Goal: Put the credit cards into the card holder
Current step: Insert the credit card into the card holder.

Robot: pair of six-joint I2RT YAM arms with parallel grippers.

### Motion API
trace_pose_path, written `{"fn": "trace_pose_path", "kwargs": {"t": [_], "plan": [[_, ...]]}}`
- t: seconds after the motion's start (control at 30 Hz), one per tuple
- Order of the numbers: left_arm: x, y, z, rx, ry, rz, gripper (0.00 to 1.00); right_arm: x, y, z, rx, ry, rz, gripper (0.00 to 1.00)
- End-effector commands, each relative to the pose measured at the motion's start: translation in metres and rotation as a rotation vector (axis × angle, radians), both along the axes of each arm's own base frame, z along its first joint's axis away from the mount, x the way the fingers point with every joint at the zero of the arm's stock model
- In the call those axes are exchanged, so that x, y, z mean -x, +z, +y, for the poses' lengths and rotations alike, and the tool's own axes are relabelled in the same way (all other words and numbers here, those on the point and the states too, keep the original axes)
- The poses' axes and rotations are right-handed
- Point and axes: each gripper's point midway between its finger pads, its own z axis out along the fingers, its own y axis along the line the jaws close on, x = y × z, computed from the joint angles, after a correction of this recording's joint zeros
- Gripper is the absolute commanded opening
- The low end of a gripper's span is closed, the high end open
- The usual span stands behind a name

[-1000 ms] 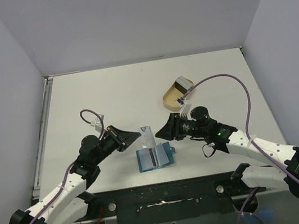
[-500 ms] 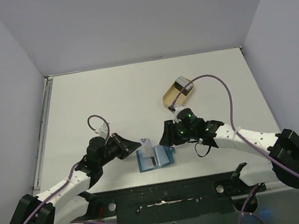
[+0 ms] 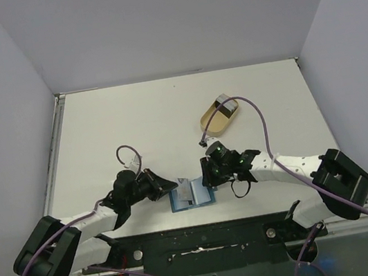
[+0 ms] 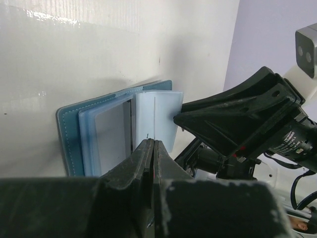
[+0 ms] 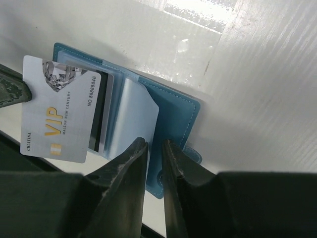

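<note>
Credit card point(image 5: 59, 109), "VIP" (at card holder point(image 5: 174, 115))

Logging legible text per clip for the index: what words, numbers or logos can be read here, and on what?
"VIP": gold letters on the silvery card at the blue wallet.
"MAISON NEW CENTURY": same card.
"NO.88888846": same card.
"CHLITINA": same card's edge.
Other views: nothing readable.

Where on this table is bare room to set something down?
Bare: the table behind the tan oval dish, and its far left half. Crowded: near centre, where the left gripper and right gripper meet over the card holder.
</note>
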Motion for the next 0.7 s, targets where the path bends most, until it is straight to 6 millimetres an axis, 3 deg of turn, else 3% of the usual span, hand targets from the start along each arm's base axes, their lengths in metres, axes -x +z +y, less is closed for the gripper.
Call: {"fn": "trace_pose_path", "kwargs": {"t": [0.0, 0.23, 0.67], "plan": [[-0.003, 0.016, -0.013, 0.063, -0.039, -0.073, 0.0, -0.011, 0.005, 0.002, 0.022, -0.008, -0.07, 0.18], [-0.002, 0.005, -0.02, 0.045, -0.063, -0.062, 0.0, -0.01, -0.005, 0.001, 0.045, -0.008, -0.066, 0.12], [0.003, -0.017, -0.025, 0.02, -0.112, -0.046, 0.0, -0.003, -0.022, -0.003, 0.055, -0.018, -0.041, 0.12]]}}
